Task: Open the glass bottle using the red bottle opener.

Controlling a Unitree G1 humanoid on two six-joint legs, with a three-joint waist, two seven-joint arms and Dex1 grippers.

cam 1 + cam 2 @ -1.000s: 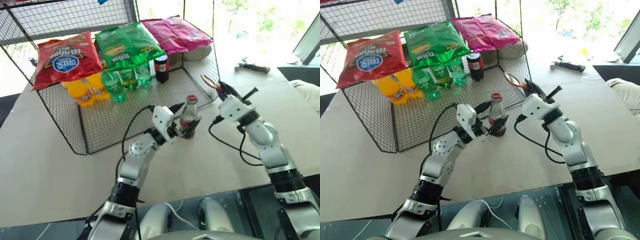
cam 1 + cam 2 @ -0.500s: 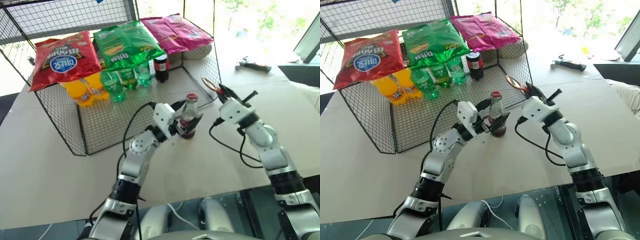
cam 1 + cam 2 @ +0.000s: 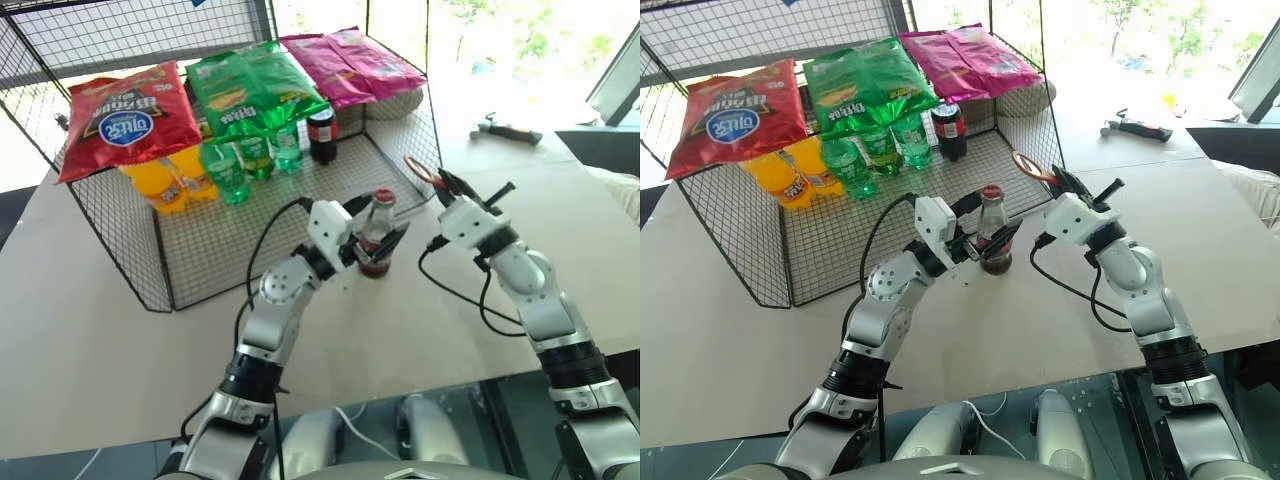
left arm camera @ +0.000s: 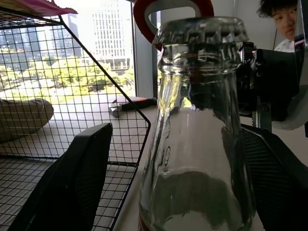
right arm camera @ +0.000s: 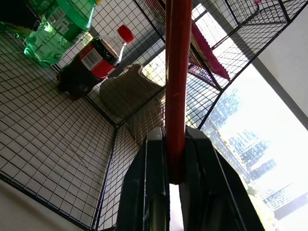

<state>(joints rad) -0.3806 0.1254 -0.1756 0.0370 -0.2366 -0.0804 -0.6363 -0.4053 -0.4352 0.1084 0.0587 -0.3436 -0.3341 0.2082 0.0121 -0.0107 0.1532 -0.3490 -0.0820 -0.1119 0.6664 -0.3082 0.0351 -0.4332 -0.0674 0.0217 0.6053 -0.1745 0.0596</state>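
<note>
Now glass bottle (image 3: 376, 238) between left hand (image 3: 372, 228) fingers.

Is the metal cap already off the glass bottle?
No, the crimped cap sits on top of the glass bottle, and the red bottle opener in the right gripper is off to the side.

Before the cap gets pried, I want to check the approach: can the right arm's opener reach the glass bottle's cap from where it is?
Probably yes. The right pincer grips the red bottle opener beside and slightly above the glass bottle, with open air between. The left pincer flanks the bottle lower down, leaving its cap exposed.
</note>
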